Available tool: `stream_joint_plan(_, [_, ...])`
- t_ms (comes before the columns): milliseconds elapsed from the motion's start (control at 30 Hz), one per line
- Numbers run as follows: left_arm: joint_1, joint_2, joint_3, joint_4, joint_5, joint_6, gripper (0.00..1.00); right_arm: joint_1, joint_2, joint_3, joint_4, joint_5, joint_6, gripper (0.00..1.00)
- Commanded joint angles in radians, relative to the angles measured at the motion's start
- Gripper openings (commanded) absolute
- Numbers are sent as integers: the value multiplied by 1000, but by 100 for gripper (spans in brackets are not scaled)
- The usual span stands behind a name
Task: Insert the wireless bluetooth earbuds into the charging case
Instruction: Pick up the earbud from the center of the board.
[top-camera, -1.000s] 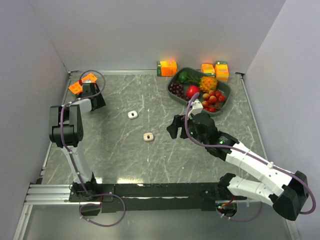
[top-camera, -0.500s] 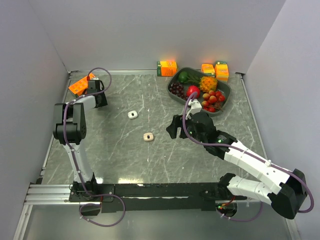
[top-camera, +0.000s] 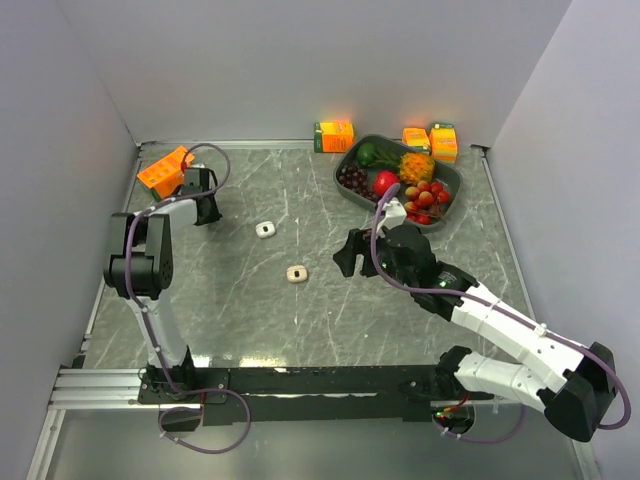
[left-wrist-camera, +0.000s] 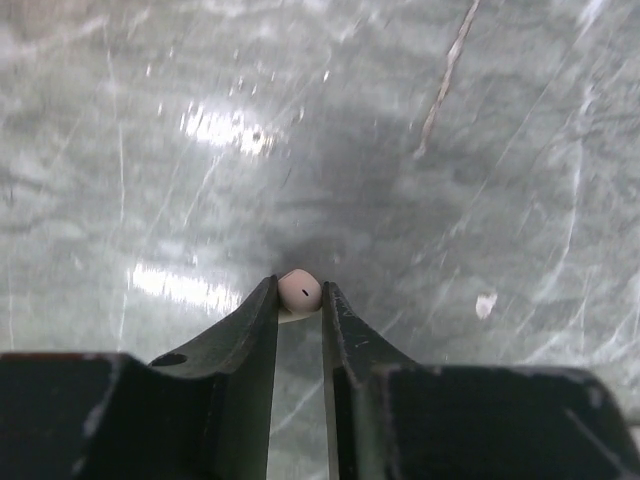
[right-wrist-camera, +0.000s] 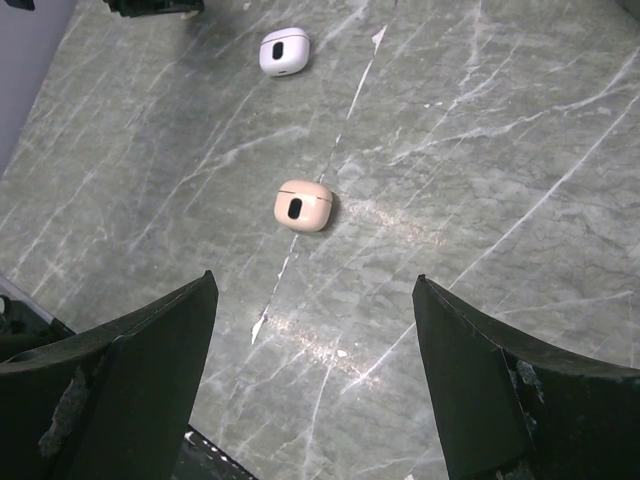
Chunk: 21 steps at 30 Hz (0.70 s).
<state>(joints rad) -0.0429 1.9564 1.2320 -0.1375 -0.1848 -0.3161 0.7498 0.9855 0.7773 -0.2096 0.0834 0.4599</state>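
A beige earbud (left-wrist-camera: 299, 291) is pinched between the tips of my left gripper (left-wrist-camera: 299, 296), which is shut on it just above the marble table, at the far left in the top view (top-camera: 205, 207). A white charging case (top-camera: 264, 229) (right-wrist-camera: 284, 51) and a beige charging case (top-camera: 297, 273) (right-wrist-camera: 302, 204) lie near the table's middle, each showing a dark oval on top. My right gripper (right-wrist-camera: 314, 284) hangs open to the right of the beige case (top-camera: 348, 256), with nothing between its fingers.
An orange box (top-camera: 165, 171) lies in the far left corner beside my left gripper. A dark tray (top-camera: 449, 176) of fruit stands at the back right, with orange cartons (top-camera: 334, 135) (top-camera: 442, 141) along the back wall. Walls close in on the left, back and right.
My left gripper has closed on the beige earbud and shifted right, away from the orange box. The right arm has hardly moved.
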Motion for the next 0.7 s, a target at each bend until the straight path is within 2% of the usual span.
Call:
stream_joint_plan(0, [-3,-76,-60,-85,25,-84,8,-6,-22,-7,27,-20,28,87])
stream_joint_plan(100, [-17,-119,-107,-70,19,-113,1,-6,-28,-10,32,-36,48,86])
stream_joint_plan(233, [-22,-195,-163,-51,24,-173,1,-6,-44,-21,32,-45,63,86])
stream_joint_plan(333, [-22,-310,-227,-1,65,-248,1,-6,-33,-21,24,-45,49,86])
stream_joint_plan(433, [-23,-471,-342,105,145,-385,1,-6,8,0,-14,-47,23,86])
stream_joint_plan(500, [-41,-600,-452,165,165,-527,1,-6,37,7,-23,-51,17,86])
stream_joint_plan(600, [-109,-752,-587,223,119,-725,1,-6,53,11,-34,-53,31,86])
stream_joint_plan(667, [-190,-839,-656,185,6,-913,1,-4,51,8,-33,-56,49,86])
